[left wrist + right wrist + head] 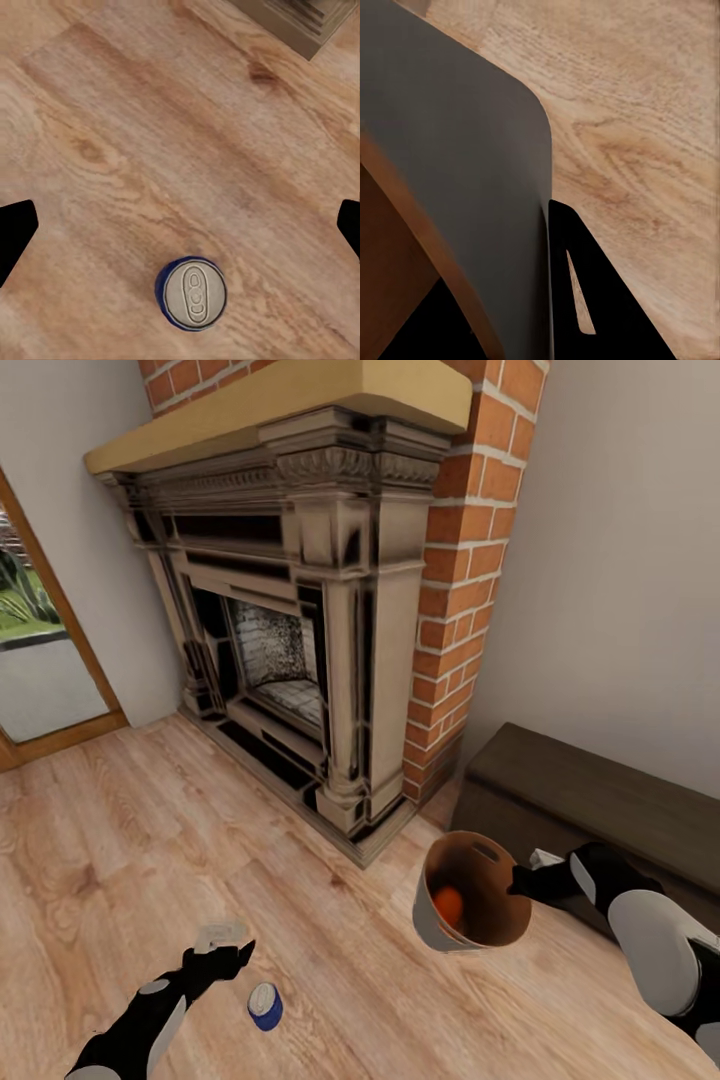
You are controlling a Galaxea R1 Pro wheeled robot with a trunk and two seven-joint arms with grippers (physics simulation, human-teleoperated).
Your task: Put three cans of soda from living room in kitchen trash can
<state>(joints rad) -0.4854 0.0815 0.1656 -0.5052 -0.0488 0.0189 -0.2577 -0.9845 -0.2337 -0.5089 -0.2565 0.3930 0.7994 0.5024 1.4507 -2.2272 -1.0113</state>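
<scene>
A red-brick fireplace [300, 610] with a tan mantel shelf [270, 405] stands on light wood floor [130, 830]. A glass door [35, 660] sits left, a dark bench [600, 790] right.

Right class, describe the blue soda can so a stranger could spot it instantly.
Start at the brick fireplace and come forward across the light wood floor. Beside the left gripper stands a dark blue soda can, upright. Its silvery pull-tab top and blue body set it apart from the orange can inside the bin.
</scene>
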